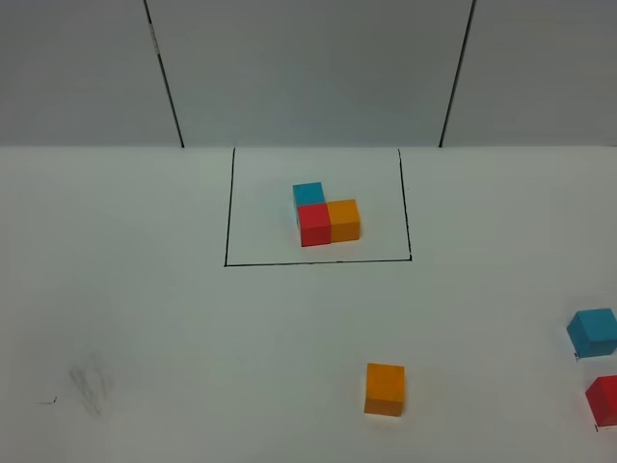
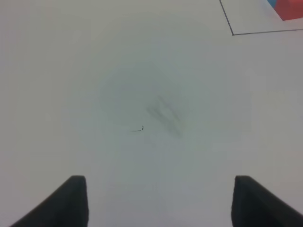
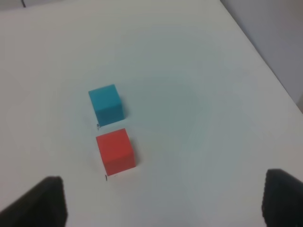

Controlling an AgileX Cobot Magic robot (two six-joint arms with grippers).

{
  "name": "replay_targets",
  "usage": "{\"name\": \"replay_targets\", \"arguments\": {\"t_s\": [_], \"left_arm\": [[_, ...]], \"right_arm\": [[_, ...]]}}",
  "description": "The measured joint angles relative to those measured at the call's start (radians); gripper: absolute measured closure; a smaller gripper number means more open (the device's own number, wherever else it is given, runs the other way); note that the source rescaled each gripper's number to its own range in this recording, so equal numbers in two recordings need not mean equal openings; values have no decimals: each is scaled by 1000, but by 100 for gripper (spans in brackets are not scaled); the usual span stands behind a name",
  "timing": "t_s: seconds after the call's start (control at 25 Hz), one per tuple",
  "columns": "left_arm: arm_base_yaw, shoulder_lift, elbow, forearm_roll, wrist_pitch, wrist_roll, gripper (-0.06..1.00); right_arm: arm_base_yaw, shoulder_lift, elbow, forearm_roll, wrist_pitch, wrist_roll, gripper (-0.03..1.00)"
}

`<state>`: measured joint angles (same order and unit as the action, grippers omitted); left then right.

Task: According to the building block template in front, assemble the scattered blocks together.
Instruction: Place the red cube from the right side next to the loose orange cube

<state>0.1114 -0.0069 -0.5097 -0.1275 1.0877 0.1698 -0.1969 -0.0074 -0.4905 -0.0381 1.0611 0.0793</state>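
Note:
The building block template [image 1: 326, 214] is an L of blue, red and orange cubes inside a black outline [image 1: 318, 261] at the back middle of the table. Its red corner [image 2: 291, 9] shows in the left wrist view. The scattered orange cube [image 1: 385, 389] lies at the front, right of centre. The light blue cube [image 1: 592, 332] and red cube [image 1: 603, 400] lie at the far right, close together but apart [image 3: 106, 104] [image 3: 115, 151]. My left gripper [image 2: 161, 203] is open over bare table. My right gripper [image 3: 163, 201] is open, short of the red cube. Neither gripper shows in the exterior view.
A grey smudge [image 1: 89, 386] marks the white table at front left, and it also shows in the left wrist view [image 2: 165, 116]. The table's right edge [image 3: 265, 61] runs well to the right of the blue and red cubes. A grey wall with black seams [image 1: 166, 77] stands behind.

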Motion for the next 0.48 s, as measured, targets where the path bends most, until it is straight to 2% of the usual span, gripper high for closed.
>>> {"name": "replay_targets", "arguments": {"t_s": [0.24, 0.48], "left_arm": [[-170, 0, 0, 0, 0, -4, 41], [-193, 0, 0, 0, 0, -45, 41]], "right_arm": [[0, 0, 0, 0, 0, 0, 21], [0, 0, 0, 0, 0, 0, 21]]}}
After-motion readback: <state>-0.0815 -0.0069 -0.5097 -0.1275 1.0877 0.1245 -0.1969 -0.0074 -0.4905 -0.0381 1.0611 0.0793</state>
